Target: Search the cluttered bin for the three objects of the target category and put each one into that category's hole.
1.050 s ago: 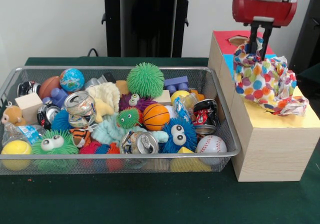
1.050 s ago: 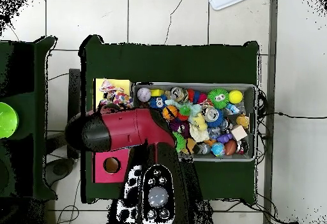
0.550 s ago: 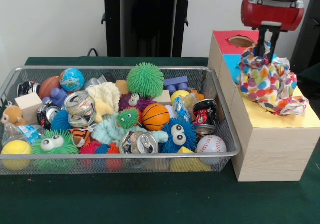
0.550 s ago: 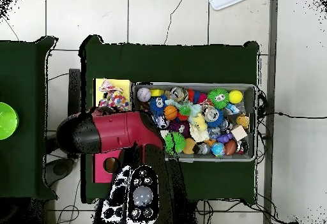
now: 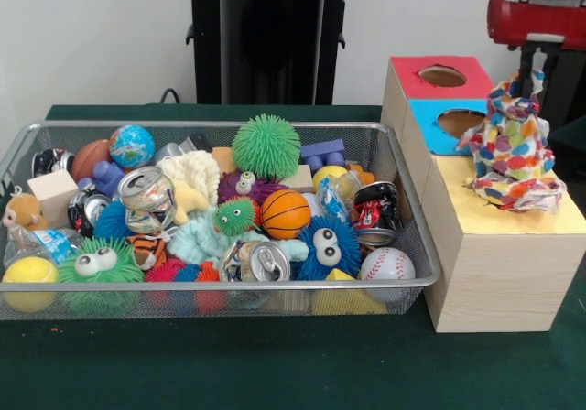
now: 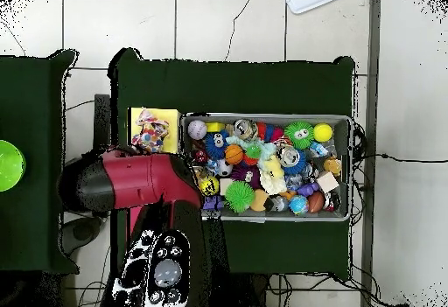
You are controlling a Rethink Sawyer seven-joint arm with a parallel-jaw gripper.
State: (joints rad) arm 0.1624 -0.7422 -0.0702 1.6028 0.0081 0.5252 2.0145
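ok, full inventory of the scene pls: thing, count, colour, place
Wire bin: 1, silver, on the green table.
Toys: many, mixed colours, in the bin; include green spiky ball, mini basketball, baseball, globe ball, yellow ball.
Crushed cans: several, silver, in the bin, e.g..
Wooden sorting box: 1, red, blue, yellow top; beside the bin.
Holes: 2 visible, red, blue.
Polka-dot crumpled wrapper: 1, multicolour, on the yellow section.
Arm: red-black, above the wrapper.

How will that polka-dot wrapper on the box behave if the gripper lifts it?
Probably floppy: the wrapper is crumpled, peaked at the top with folds slumped onto the yellow panel. Likely light for its bulk, being thin sheet. It may trail and snag on the box edge or a hole; the gripper holds it now.
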